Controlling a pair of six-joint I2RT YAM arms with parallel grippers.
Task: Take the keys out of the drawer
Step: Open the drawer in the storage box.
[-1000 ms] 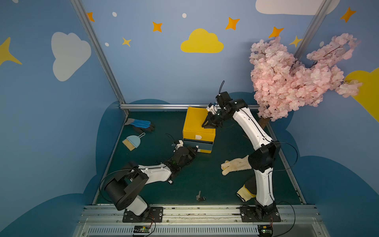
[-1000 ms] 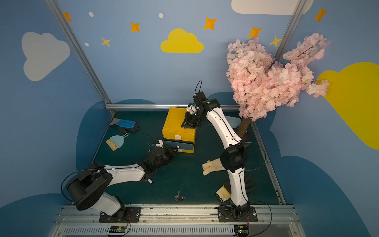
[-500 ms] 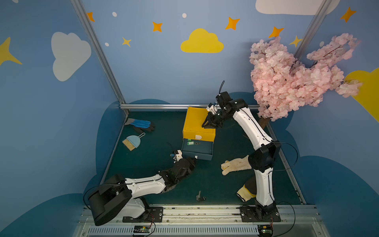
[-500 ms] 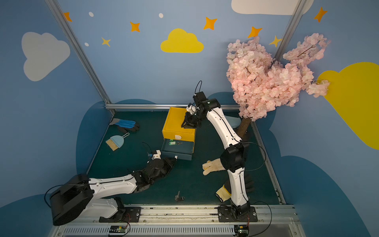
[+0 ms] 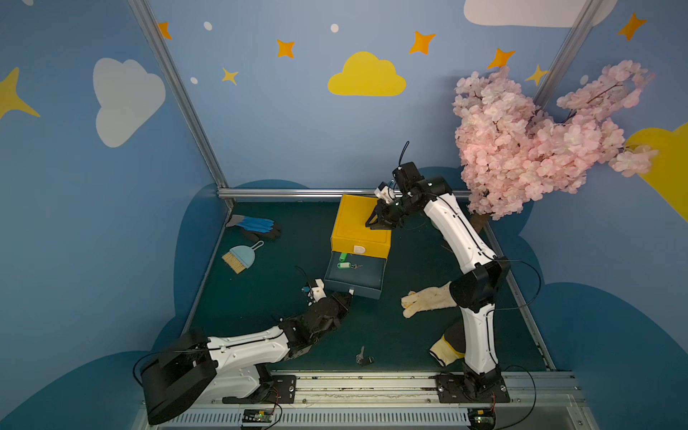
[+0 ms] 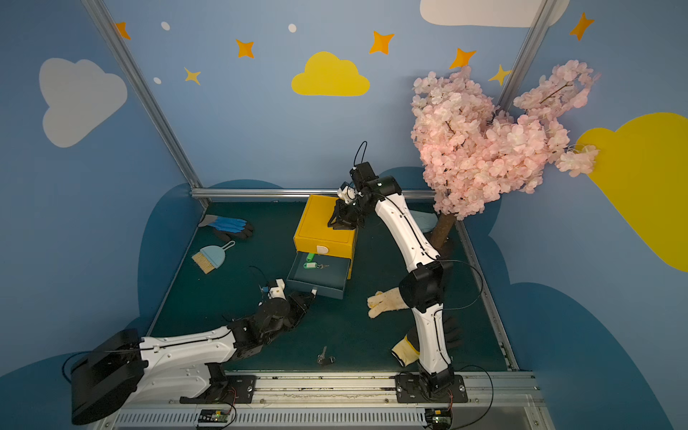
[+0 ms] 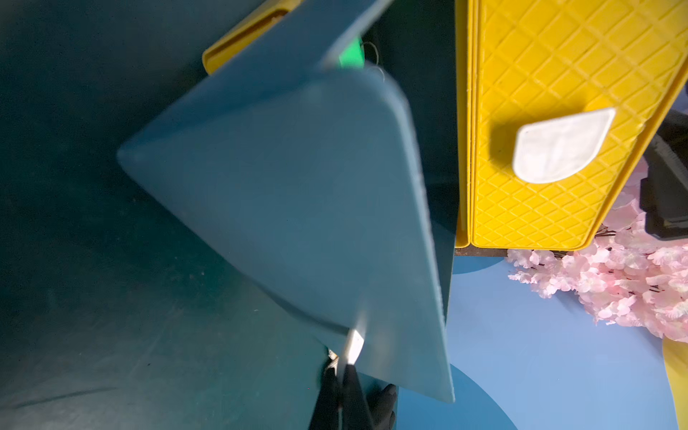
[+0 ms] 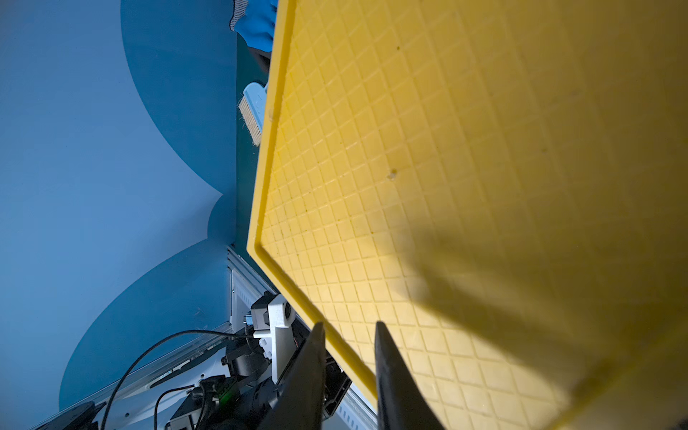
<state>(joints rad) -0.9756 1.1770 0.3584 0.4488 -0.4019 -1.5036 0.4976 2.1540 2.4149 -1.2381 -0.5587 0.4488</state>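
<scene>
Teal plastic now shows far more than a second ago: the drawer [image 5: 366, 290] [image 6: 327, 288] [image 7: 298, 208] was almost closed then. Now it stands pulled well out of the yellow cabinet [image 5: 353, 223] [image 6: 316, 223] [image 8: 446, 149], and the left arm has drawn back toward the near rail with it. The right arm has hardly moved.

Inside the drawer lie the keys [image 5: 344, 265] [image 6: 309, 265], a green-tagged bunch with a small silver key beside its tag. A second green tag [image 5: 343, 257] [image 6: 310, 257] lies just behind it, at the cabinet's mouth. One more bunch with a black tag [image 5: 364, 358] [image 6: 325, 358] lies outside on the green mat [image 5: 283, 260], near the front rail.

The left gripper [image 5: 348, 294] [image 6: 312, 294] [image 7: 342, 366] is pressed together on the small white handle [image 7: 353, 342] at the drawer's front wall. The green-tagged keys are at the drawer's opposite, back end, apart from those jaws.

The right gripper [image 5: 374, 223] [image 6: 335, 223] [image 8: 348, 325] sits over the cabinet's top with its jaws spread. In the right wrist view the top's raised rim runs between the two fingers; whether they touch it I cannot tell. The keys lie below and in front of it, untouched.
</scene>
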